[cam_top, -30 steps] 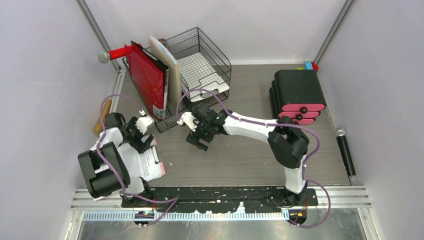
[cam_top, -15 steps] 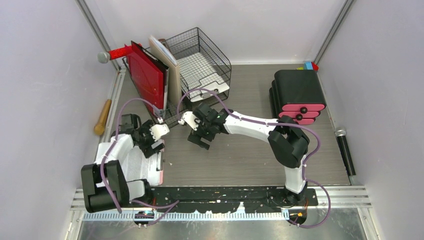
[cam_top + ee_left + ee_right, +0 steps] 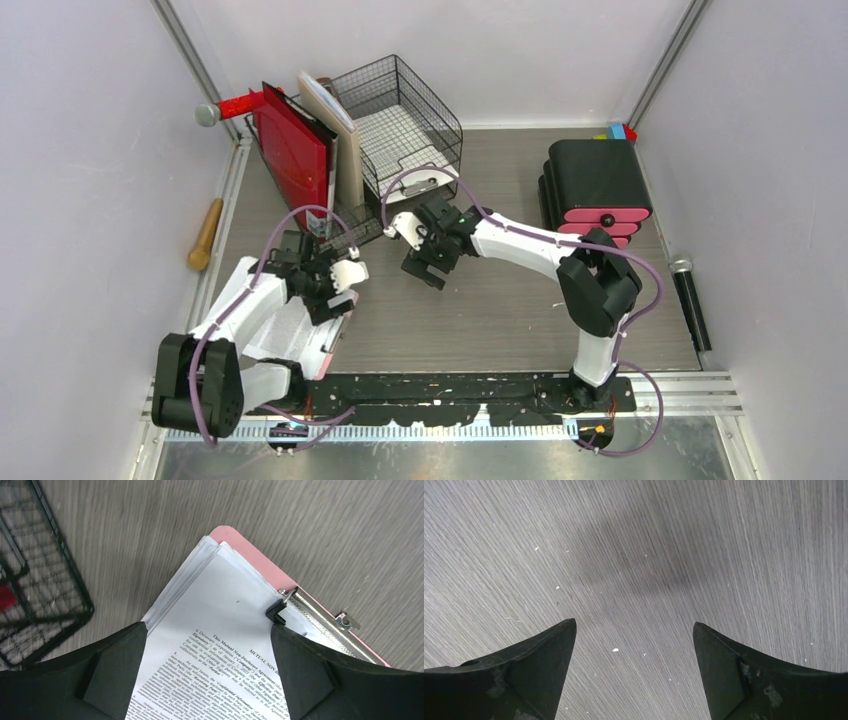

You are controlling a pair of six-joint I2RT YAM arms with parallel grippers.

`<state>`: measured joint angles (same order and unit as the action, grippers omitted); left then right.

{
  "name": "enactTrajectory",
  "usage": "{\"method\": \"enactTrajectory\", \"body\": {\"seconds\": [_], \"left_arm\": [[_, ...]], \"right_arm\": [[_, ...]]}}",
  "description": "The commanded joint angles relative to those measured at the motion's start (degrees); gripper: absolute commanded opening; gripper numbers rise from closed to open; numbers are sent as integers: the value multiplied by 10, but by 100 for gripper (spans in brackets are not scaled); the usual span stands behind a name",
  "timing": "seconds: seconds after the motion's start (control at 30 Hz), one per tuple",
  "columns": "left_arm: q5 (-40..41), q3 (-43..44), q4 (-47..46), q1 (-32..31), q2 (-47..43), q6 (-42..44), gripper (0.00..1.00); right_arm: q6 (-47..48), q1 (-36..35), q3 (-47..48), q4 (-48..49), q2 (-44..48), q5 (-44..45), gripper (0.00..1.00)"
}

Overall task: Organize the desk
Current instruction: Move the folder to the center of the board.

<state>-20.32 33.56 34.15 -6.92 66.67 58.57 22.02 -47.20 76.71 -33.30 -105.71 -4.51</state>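
The desk [image 3: 480, 310] is a grey wood-grain top. A pink clipboard [image 3: 322, 338] with a stack of printed white papers [image 3: 225, 605] under its metal clip [image 3: 320, 617] lies at the front left. My left gripper [image 3: 335, 298] hovers over the clipboard's top corner. It is open [image 3: 207, 627], with only the papers showing between its fingers. My right gripper [image 3: 425, 270] hangs over bare desk just in front of the wire tray. It is open [image 3: 634, 625] and holds nothing.
A black wire-mesh tray rack [image 3: 410, 130] stands at the back, with red folders [image 3: 295, 160] and a tan folder [image 3: 345, 150] leaning at its left. A black drawer unit with pink fronts [image 3: 595, 190] sits back right. A wooden handle [image 3: 205, 235] lies beyond the left rail, and a black cylinder [image 3: 690, 300] lies beyond the right edge.
My left arm has shifted rightward, so its gripper now sits over the clipboard's top corner. The right gripper has shifted a little right and back.
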Motion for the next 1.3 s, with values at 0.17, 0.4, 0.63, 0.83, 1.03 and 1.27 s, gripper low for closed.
{"method": "enactTrajectory", "body": {"seconds": [0.17, 0.4, 0.63, 0.83, 1.03, 1.27], "left_arm": [[43, 55, -45, -123, 100, -125, 100], [44, 119, -65, -150, 164, -222, 100], [-12, 152, -24, -154, 140, -260, 100], [13, 140, 3, -155, 49, -239, 100], [54, 93, 41, -155, -15, -159, 100], [67, 29, 1, -157, -23, -129, 100]], "right_arm": [[17, 20, -35, -16, 67, 5, 93], [23, 48, -75, -13, 104, -19, 93], [23, 63, -114, 2, 146, -69, 93], [17, 66, -136, 16, 163, -93, 93], [16, 66, -149, 24, 162, -103, 93], [15, 66, -159, 30, 166, -107, 93]]}}
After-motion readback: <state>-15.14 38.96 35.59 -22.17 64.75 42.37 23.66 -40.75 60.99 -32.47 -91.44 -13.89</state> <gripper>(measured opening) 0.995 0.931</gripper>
